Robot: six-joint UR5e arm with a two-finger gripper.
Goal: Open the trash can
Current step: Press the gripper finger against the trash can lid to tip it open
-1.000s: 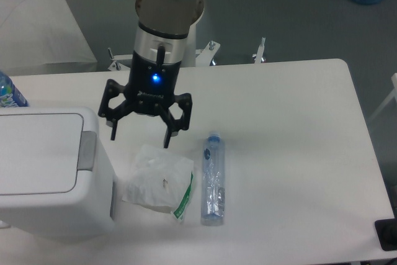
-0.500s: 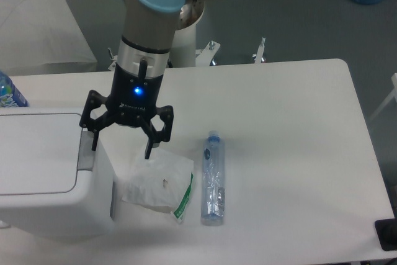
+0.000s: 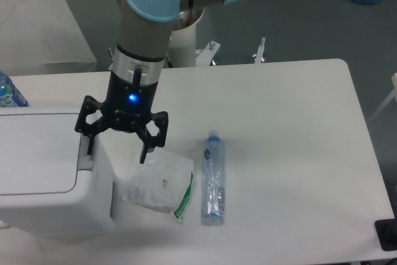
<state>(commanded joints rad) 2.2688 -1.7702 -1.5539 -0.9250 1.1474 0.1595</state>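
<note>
Trash can [image 3: 43, 172]: large white boxy bin with rounded corners, at the left edge of the table [image 3: 291, 128], partly cut off by the frame. Flat rectangular lid lies closed and level; its long axis runs left to right across the picture. Grey push tab [image 3: 85, 151] sits on the lid's right-hand short edge, so the tab end faces the middle of the table.

Gripper [image 3: 117, 148]: black, two-fingered, blue light lit on its body, pointing down. Fingers spread wide, holding nothing. One fingertip [image 3: 90, 151] hangs over the grey tab; whether it touches cannot be told. The other fingertip is past the bin's right side, above the upper left corner of the bag.

Plastic bag [image 3: 159, 181]: thin, white, green strip along its right edge, flat on the table just beside the bin.

Water bottle [image 3: 213, 179]: clear, blue cap, lying on its side right of the bag, cap pointing away from the near edge.
</note>
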